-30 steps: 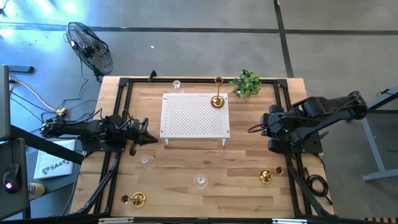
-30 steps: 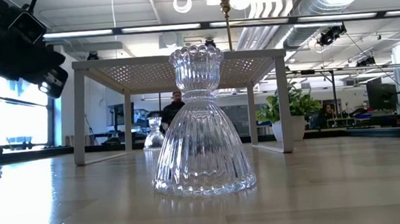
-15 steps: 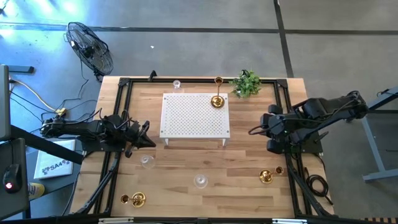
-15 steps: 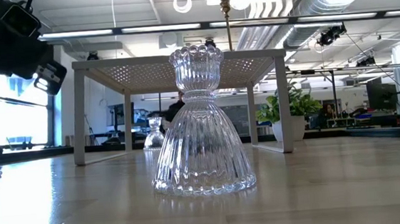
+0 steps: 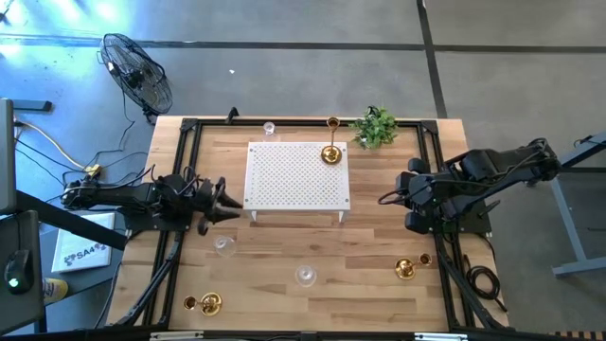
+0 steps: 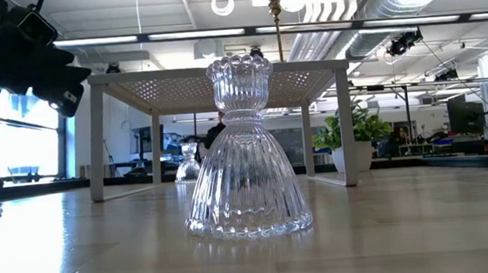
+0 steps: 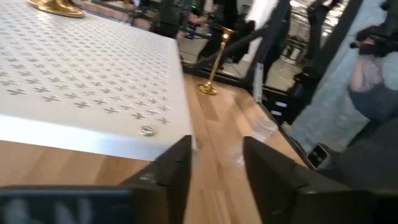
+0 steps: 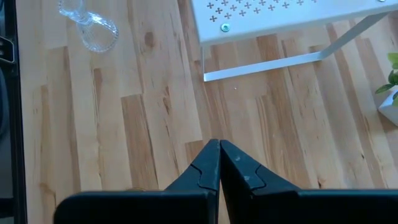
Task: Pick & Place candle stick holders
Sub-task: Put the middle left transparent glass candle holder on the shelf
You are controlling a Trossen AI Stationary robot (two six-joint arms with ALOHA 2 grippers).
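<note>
Since a second ago the left gripper (image 5: 230,201) has parted its fingers: they were pinched together then, and now the left wrist view shows a clear gap between the two dark fingers (image 7: 173,171), with nothing held between them. It hovers at centre-left of the high view, just beside the left edge of the white perforated platform (image 5: 296,176), having shifted only slightly. The right gripper (image 5: 386,199) has barely moved; it waits at centre-right of the high view, and its fingers (image 8: 208,167) are pressed tight together, empty.

Candle stick holders are spread over the wooden table (image 5: 369,237). One gold holder (image 5: 329,152) stands on the platform's upper right corner, next to the small green plant (image 5: 376,126) at upper centre-right. One clear glass holder (image 5: 269,128) sits at upper centre beyond the platform, another (image 5: 223,244) lies just below the left gripper, and a third (image 5: 305,275) stands at lower centre; that one fills the middle of the low view (image 6: 243,150). Gold holders also sit at lower left (image 5: 209,303) and lower right (image 5: 405,269)
</note>
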